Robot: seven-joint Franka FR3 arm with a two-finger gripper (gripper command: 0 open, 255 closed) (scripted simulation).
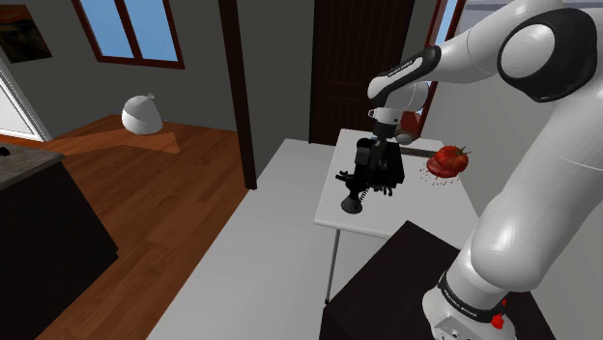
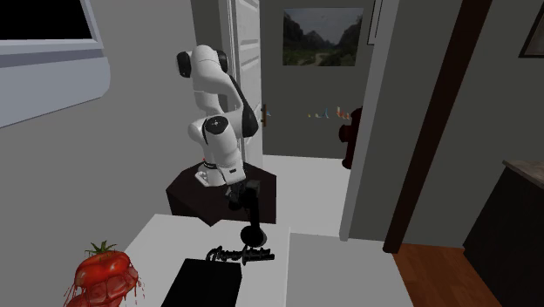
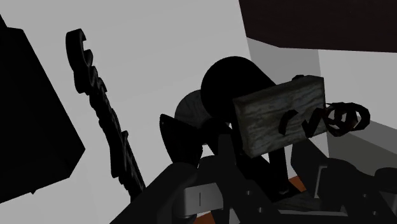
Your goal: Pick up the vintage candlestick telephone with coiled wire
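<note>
One telephone [image 2: 254,228] upright, just beside hand [image 1: 380,180].

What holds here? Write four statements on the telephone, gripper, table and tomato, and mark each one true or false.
1. The candlestick telephone is black. True.
2. The table has a dark brown top. False: its top is white.
3. The gripper is right at the telephone. True.
4. The red tomato leans against the telephone. False: it lies well apart from it, with bare table between them.
</note>
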